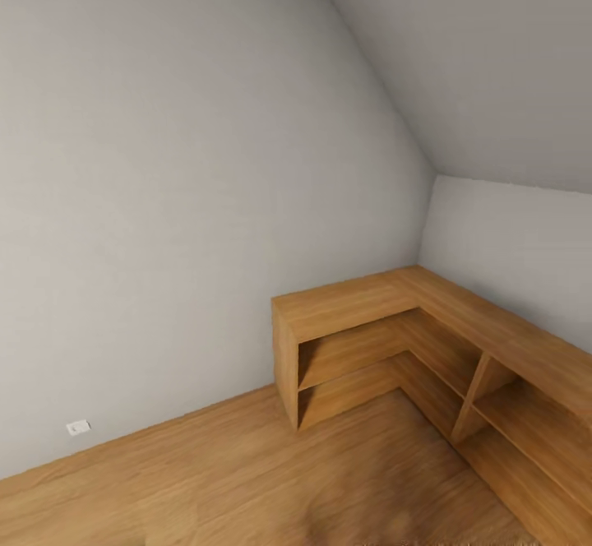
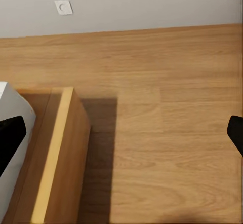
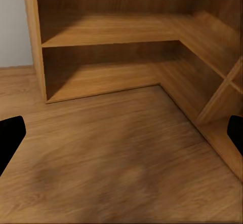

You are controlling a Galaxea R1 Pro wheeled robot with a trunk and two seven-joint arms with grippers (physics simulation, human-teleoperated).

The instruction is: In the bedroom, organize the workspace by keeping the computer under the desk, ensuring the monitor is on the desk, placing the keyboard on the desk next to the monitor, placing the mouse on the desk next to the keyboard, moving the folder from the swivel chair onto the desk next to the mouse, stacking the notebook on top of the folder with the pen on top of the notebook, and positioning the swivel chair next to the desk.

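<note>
Desk position: cannot tell from these views. Head view faces a room corner with a low L-shaped wooden shelf unit (image 1: 370, 340) against grey walls (image 1: 164, 201), its open shelves bare, standing on wood floor (image 1: 205, 480). White wall outlet (image 1: 78, 427) sits low on the wall, well apart from the unit. Right gripper (image 3: 121, 138) hangs over the floor in front of the shelf unit, black fingertips (image 3: 10, 138) spread wide, holding nothing. Left gripper (image 2: 121, 138) is also wide, holding nothing, above the floor beside a wooden edge (image 2: 55, 158), with the outlet beyond.
</note>
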